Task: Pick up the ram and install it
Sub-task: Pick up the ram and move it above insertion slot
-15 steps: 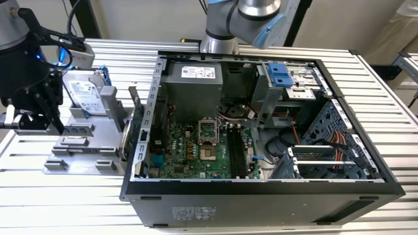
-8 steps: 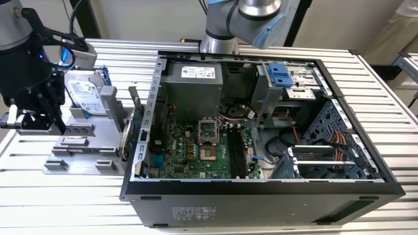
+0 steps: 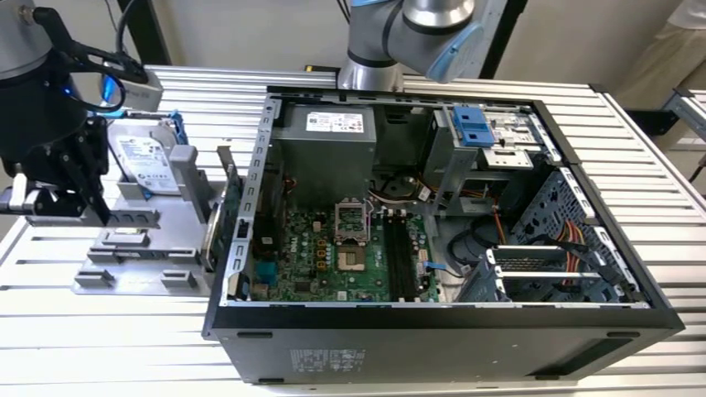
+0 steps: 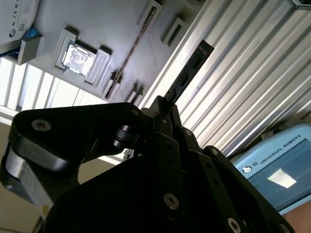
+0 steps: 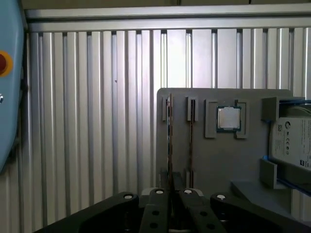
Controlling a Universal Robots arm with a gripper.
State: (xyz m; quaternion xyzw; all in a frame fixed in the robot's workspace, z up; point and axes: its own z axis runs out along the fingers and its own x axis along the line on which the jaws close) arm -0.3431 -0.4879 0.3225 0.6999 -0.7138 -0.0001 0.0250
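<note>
the ram (image 4: 190,72) is a dark narrow stick in the second wrist view and a thin edge-on line in the first wrist view. it juts out from between the fingertips of the gripper (image 5: 171,193), which appear pinched together on it. it seems to hang above the grey fixture plate (image 5: 218,165), over the plate's outermost groove and not seated in it.

on the plate, a second thin stick (image 5: 191,141) stands in the neighbouring groove. further in sits the cpu (image 5: 228,118), then the hard drive (image 5: 291,138) at the plate's far end. to the exterior view's right of the plate stands the open computer case (image 3: 441,331), with long black memory slots (image 3: 395,260) on its board.

risks, as judged:
- the hold is on a thin board edge, so the free length could swing or slip in the fingers.
- a tilted stick would meet a slot askew and jam or bend.
- between plate and case, the projecting end could clip the case wall.

hard to make out:
- the contact between pads and ram, and how far along its length the ram is gripped, are hidden behind the gripper's own links.
- the ram's chips lie in shadow.
- the slot latches are too small to tell open from closed.
</note>
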